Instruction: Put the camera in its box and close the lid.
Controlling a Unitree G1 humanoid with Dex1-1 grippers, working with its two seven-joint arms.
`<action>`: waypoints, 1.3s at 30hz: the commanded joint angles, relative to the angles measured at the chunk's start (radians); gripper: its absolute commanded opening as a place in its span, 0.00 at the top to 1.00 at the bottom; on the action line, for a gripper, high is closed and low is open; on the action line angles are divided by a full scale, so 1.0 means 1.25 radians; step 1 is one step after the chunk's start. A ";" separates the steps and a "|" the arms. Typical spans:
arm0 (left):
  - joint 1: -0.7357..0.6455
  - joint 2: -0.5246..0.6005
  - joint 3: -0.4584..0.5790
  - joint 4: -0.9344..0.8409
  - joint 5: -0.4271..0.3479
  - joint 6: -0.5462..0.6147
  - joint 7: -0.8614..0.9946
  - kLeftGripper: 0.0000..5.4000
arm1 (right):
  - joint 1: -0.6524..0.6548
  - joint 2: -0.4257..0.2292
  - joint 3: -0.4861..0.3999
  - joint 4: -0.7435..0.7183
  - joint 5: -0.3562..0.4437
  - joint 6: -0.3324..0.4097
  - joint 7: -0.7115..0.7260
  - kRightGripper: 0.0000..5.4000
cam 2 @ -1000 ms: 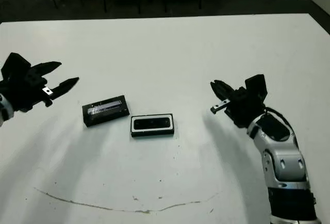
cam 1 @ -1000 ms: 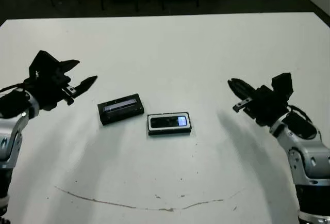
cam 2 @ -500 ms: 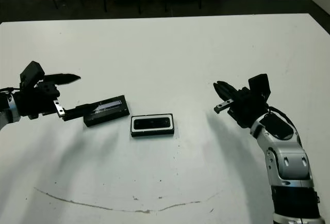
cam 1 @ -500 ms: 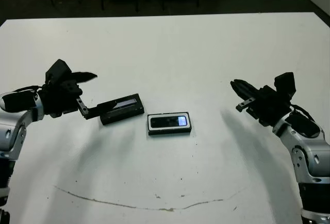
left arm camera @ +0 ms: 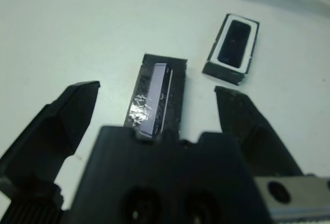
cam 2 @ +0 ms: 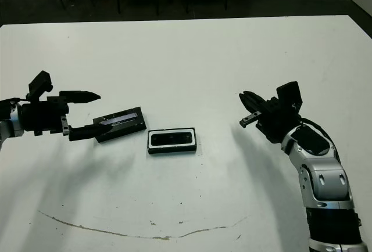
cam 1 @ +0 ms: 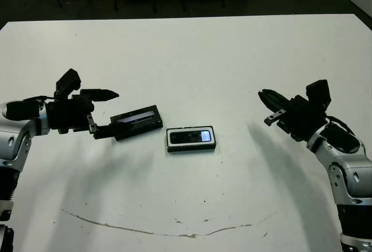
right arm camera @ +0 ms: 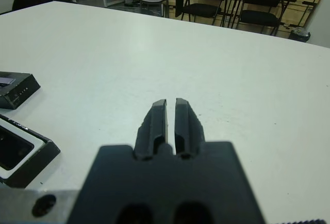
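Camera: your small flat black rectangular camera [cam 1: 192, 137] with its pale bluish window already lies inside the box, near the middle of the table.
Box: the shallow black tray with white lining [cam 1: 191, 146] sits flat on the white table [cam 1: 197, 60], uncovered, with the white lining showing as a rim around the camera.
Lid: the flat black rectangular slab with a long silvery-blue strip [cam 1: 137, 122] lies flat on the table just beside the box on the robot's left, slightly angled, and apart from the box.
Left gripper: your left gripper [cam 1: 107, 112] points at the lid's near end with its two black fingers spread wide apart; in the left wrist view the lid [left arm camera: 158, 96] lies between them, one finger [left arm camera: 61, 114] on each side, neither clearly touching it.
Right gripper: your right gripper [cam 1: 268, 104] hangs above bare table well to the right of the box, with its fingers [right arm camera: 155, 122] pressed together and nothing between them.
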 commanded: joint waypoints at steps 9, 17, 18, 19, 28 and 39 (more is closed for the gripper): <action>-0.027 -0.021 -0.063 0.056 0.054 -0.039 -0.012 0.00 | 0.005 -0.011 0.011 0.016 -0.014 -0.012 0.005 1.00; -0.036 -0.025 -0.080 0.083 0.078 -0.071 -0.017 0.00 | 0.005 0.005 -0.003 0.027 -0.008 -0.023 -0.014 1.00; -0.037 -0.025 -0.082 0.086 0.084 -0.072 -0.013 0.00 | 0.005 0.004 -0.004 0.029 -0.007 -0.021 -0.012 1.00; -0.039 -0.025 -0.082 0.092 0.089 -0.072 -0.009 0.00 | 0.004 0.004 -0.007 0.038 -0.003 -0.028 -0.005 1.00; -0.038 -0.046 -0.079 0.135 0.117 -0.093 0.025 0.00 | -0.003 0.000 -0.011 0.093 -0.002 -0.083 0.024 1.00; -0.043 -0.046 -0.092 0.162 0.123 -0.073 -0.003 0.00 | 0.006 -0.004 -0.005 0.096 -0.021 -0.112 0.024 1.00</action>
